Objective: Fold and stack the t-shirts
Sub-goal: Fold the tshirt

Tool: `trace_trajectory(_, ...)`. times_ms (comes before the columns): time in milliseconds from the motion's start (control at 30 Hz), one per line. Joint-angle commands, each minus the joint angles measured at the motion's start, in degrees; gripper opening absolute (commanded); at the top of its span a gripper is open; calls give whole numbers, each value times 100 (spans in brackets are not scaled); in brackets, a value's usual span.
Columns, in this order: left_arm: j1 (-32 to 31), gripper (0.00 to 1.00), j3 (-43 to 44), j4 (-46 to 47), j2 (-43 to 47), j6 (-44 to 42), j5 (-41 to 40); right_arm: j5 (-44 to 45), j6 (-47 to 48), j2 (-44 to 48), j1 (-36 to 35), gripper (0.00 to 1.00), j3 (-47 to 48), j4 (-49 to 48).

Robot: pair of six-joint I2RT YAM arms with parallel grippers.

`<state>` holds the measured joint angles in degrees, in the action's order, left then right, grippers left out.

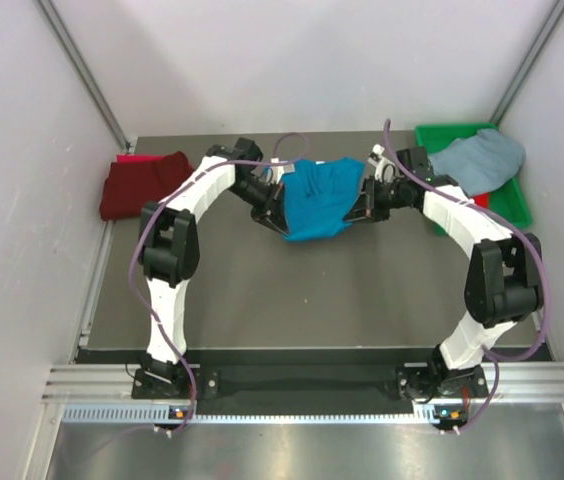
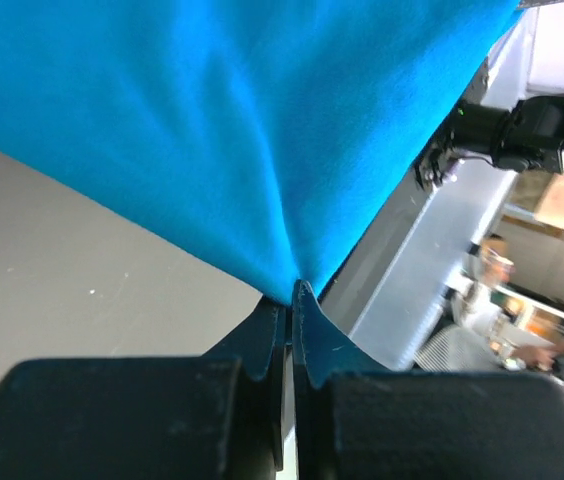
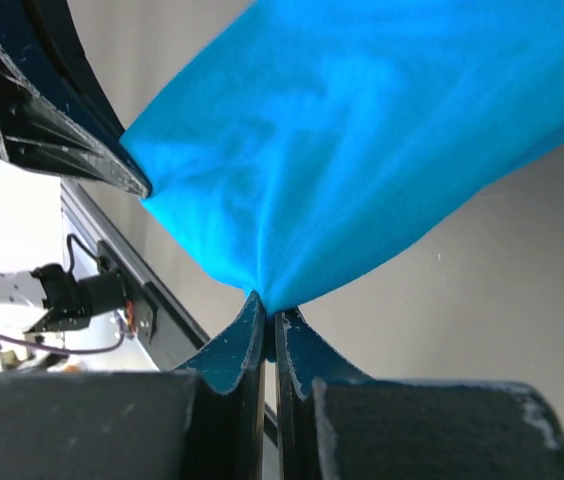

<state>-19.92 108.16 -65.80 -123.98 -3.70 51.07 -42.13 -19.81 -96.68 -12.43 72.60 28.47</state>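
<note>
1. Holding confirmed: the left gripper [image 2: 290,300] and right gripper [image 3: 267,305] each have their jaws closed on a pinch of the turquoise shirt [image 1: 317,195], which is suspended between them above the far middle of the desk [image 1: 262,290].
2. Recommended: draw the grips apart evenly, hold the pinched edge level, and set the drooping cloth down first so it lies without creases.
3. Orientation: the long axis runs left to right, with slack cloth drooping below the held edge.

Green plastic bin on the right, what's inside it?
A pale grey-blue cloth t-shirt heaped across the green plastic bin, a red sliver beneath; anything deeper is covered.
</note>
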Motion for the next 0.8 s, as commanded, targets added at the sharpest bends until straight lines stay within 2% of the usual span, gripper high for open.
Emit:
trace_trajectory(0, 41, 0, 258, 277, 620, 0, -149, -111, 364, 387, 65, 0, 527, 97)
trace_trajectory(167, 67, 0, 320, 927, 691, 274, -439, -138, 373, 89, 144, 0, 940, 71)
trace_trajectory(233, 85, 0, 564, 920, 595, 291, -510, -155, 382, -69, 179, 0, 1159, 45)
trace_trajectory(533, 462, 0, 2164, 831, -635, 660, -633, -111, 66, -921, 311, 0, 1880, -430)
trace_trajectory(767, 674, 0, 2482, 1630, -1276, 994, -704, -50, -338, -1739, 302, 0, 2285, -895)
